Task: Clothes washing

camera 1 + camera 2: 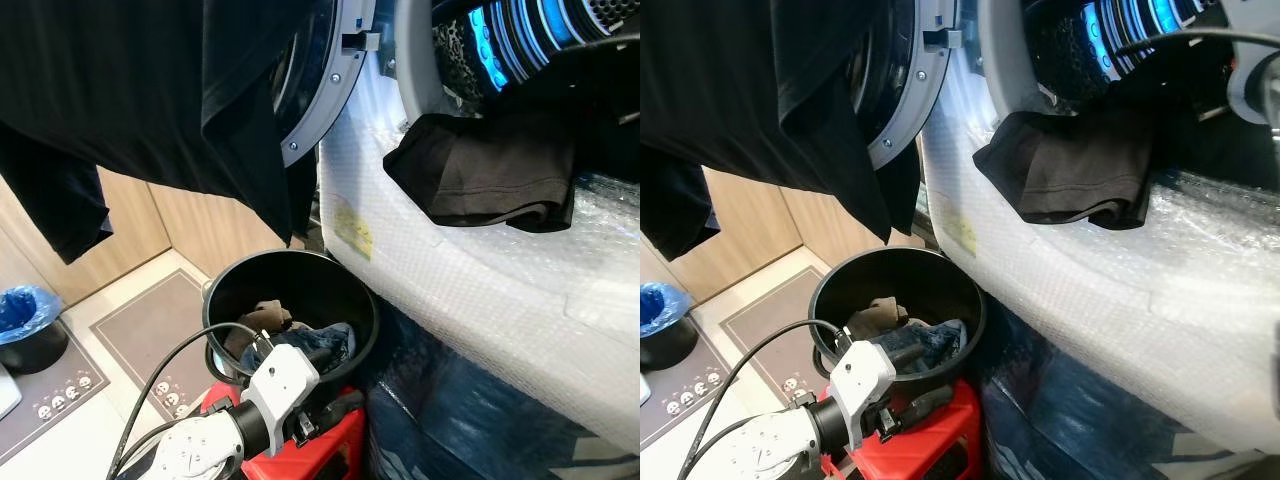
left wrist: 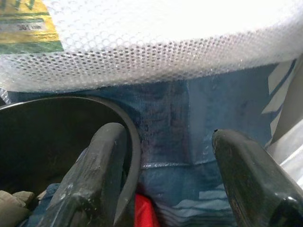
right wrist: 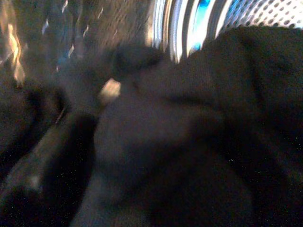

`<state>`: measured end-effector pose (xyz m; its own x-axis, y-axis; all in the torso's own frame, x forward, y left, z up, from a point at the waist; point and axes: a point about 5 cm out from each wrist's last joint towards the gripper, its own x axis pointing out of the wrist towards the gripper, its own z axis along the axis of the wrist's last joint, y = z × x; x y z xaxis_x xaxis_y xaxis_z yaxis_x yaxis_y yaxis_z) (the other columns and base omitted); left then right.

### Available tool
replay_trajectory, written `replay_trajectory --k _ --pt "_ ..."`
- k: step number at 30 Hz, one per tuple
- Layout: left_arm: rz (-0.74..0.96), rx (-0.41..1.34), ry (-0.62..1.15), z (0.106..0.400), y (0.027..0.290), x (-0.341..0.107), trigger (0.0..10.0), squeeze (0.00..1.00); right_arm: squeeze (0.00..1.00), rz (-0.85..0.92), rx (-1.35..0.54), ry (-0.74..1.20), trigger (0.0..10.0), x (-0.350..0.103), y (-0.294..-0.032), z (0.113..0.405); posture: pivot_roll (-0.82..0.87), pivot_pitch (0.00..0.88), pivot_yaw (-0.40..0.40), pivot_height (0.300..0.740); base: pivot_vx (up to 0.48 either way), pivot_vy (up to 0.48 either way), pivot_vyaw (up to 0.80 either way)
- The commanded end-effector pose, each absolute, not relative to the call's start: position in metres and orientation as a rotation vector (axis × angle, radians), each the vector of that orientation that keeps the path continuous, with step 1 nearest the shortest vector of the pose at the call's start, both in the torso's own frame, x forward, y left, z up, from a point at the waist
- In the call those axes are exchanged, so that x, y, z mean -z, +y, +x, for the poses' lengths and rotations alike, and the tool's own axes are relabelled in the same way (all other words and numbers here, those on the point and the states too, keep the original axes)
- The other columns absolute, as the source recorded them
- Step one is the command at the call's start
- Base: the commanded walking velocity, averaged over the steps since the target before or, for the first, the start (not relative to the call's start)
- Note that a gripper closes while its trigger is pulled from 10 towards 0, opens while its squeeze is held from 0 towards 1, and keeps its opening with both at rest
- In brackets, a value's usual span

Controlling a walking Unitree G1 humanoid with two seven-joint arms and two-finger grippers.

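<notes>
Loading the washer, garment at the door.
Dark garment (image 1: 490,175) drapes over the drum's lip; right pincer's grip can't be told. Left pincer (image 2: 165,189) released beside the bucket (image 1: 225,290). Next: push it inside.

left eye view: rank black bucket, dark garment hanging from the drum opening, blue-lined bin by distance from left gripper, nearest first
1. black bucket: left gripper is at its rim, one finger inside.
2. dark garment: up right, draped over the washer's lip.
3. blue-lined bin: on the floor, far left.
</notes>
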<state>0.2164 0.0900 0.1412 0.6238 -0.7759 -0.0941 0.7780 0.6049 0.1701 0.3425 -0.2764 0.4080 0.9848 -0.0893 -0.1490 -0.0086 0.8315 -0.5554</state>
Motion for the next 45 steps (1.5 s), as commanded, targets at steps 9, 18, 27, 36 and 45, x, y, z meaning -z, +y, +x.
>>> replay_trajectory --k 9,18,27,36,45 --pt "0.209 0.931 -0.007 0.216 0.089 -0.146 10.0 0.0 0.0 -0.471 -0.208 0.126 10.0 -0.418 -0.265 0.304 -0.06 0.086 -0.029 0.74 0.0 0.0 0.0" --pt "0.22 0.951 -0.013 0.22 0.089 -0.148 10.0 0.0 0.0 -0.421 -0.464 0.054 10.0 -0.423 -0.242 0.272 -0.08 0.075 -0.013 0.74 0.0 0.0 0.0" --pt "0.217 0.95 -0.015 0.221 0.088 -0.148 10.0 0.0 0.0 -0.507 -0.656 -0.143 10.0 -0.413 -0.221 0.25 -0.07 0.081 -0.013 0.74 0.0 0.0 0.0" --pt "0.219 0.941 -0.018 0.221 0.09 -0.149 10.0 0.0 0.0 -0.642 -0.735 -0.23 10.0 -0.354 -0.192 0.248 -0.06 0.091 -0.009 0.74 0.0 0.0 0.0" --pt "0.219 0.934 -0.017 0.22 0.09 -0.149 10.0 0.0 0.0 -0.748 -0.612 -0.322 10.0 -0.311 -0.177 0.258 -0.06 0.097 -0.008 0.74 0.0 0.0 0.0"
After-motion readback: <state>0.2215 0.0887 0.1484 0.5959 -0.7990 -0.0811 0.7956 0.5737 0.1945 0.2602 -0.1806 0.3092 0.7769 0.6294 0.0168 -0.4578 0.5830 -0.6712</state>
